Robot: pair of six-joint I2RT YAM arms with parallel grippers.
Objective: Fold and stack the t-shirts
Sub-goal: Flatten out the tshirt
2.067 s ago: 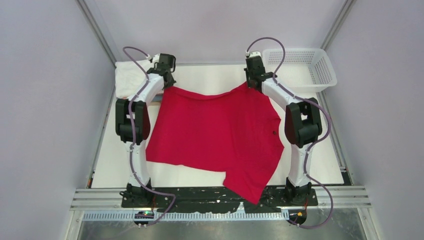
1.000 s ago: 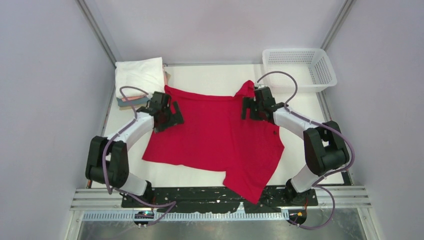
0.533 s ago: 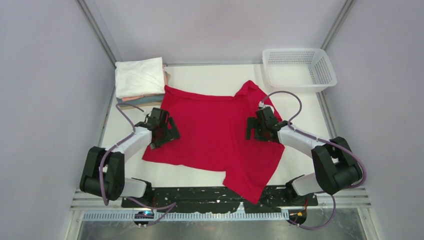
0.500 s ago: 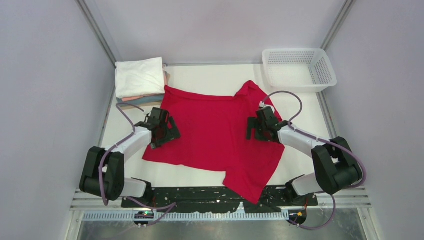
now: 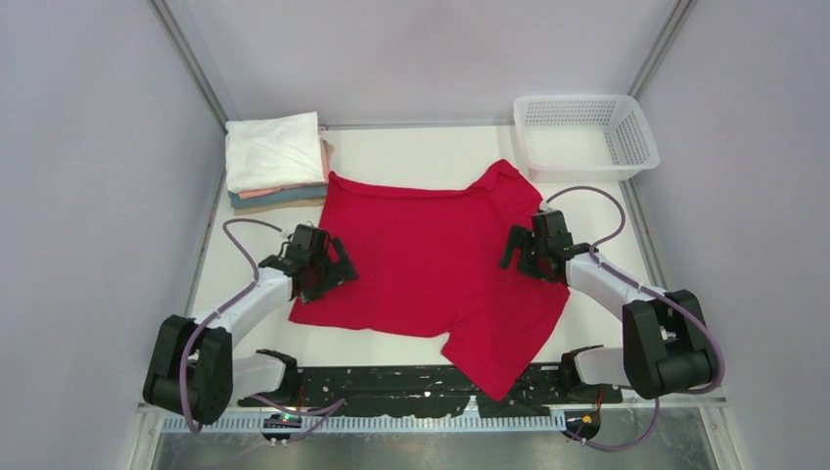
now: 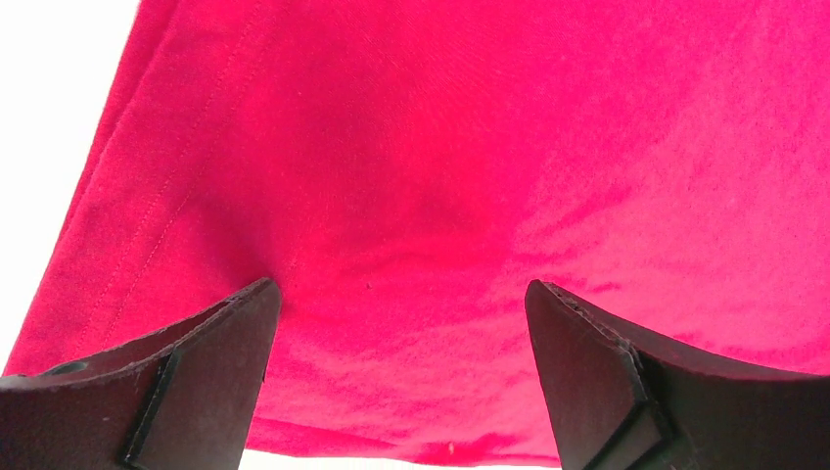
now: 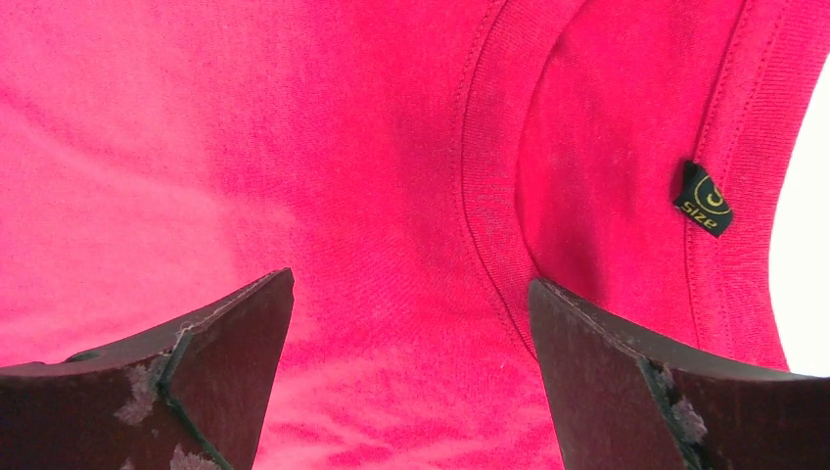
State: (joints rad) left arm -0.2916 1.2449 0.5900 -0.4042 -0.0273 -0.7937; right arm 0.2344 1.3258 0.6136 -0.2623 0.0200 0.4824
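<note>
**Fig. 1: Both arms on a spread garment**

**Q:** What lies under each tool?

**A:** The red t-shirt (image 5: 431, 264) lies spread sideways on the desk (image 5: 421, 147). The left tool (image 6: 399, 289) rests on the shirt, sliding it along, with its jaws wide and nothing between them. Below it is the shirt's bottom end, and the stitched hem (image 6: 98, 245) runs just outside its left finger. The right tool (image 7: 411, 284) is equally wide and also holds nothing. The neck rib (image 7: 489, 176) passes beneath its gap, and the size label (image 7: 702, 199) lies beyond its right finger.

**Q:** Why one arm at each end?

**A:** Collar and hem are the shirt's opposite ends. An arm at each can probably tension the cloth evenly or fold it symmetrically. The cloth looks flat under both tools, so neither grip appears to have been taken yet.

**Q:** Where are the other shirts?

**A:** The stack of folded shirts (image 5: 276, 162) sits beyond the left tool at the far corner, white on top. The red shirt's far corner lies just beside it. Keeping the stack there seems to leave the middle of the desk for folding, and the red shirt would go on top last. The basket (image 5: 587, 100) stands beyond the right tool.

**Q:** Anything awkward?

**A:** One sleeve (image 5: 484, 367) trails behind the right tool, over the near edge toward the arm bases. It likely needs to be drawn in before a neat fold.
</note>
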